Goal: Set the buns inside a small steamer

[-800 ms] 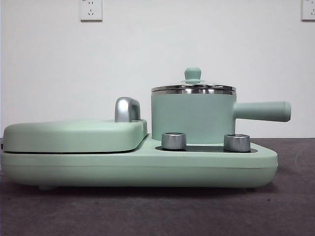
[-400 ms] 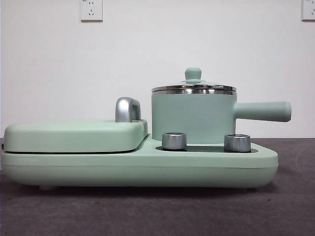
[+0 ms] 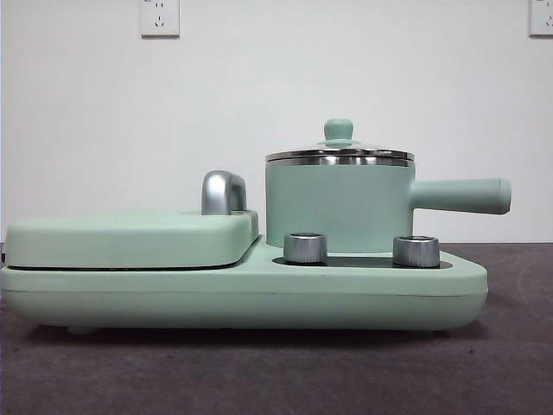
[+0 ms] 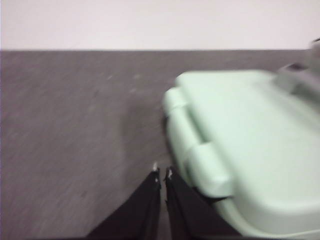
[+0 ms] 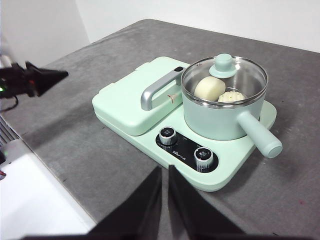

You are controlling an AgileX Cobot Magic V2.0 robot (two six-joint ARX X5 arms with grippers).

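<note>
The small steamer (image 5: 223, 107) is a mint-green pot with a long side handle, standing on the right of its base with the glass lid on. Through the lid in the right wrist view I see both buns inside: a smooth cream one (image 5: 209, 88) and a ridged white one (image 5: 231, 96). In the front view the steamer (image 3: 339, 206) hides them behind its wall. My right gripper (image 5: 165, 171) is shut and empty, high above the table in front of the appliance. My left gripper (image 4: 162, 172) is shut and empty, beside the griddle's outer corner (image 4: 200, 165).
A flat mint-green griddle (image 3: 130, 238) with a chrome handle (image 5: 159, 89) fills the base's left half. Two steel knobs (image 3: 305, 247) sit in front of the pot. In the right wrist view the left gripper (image 5: 62, 75) shows left of the appliance, over grey tabletop.
</note>
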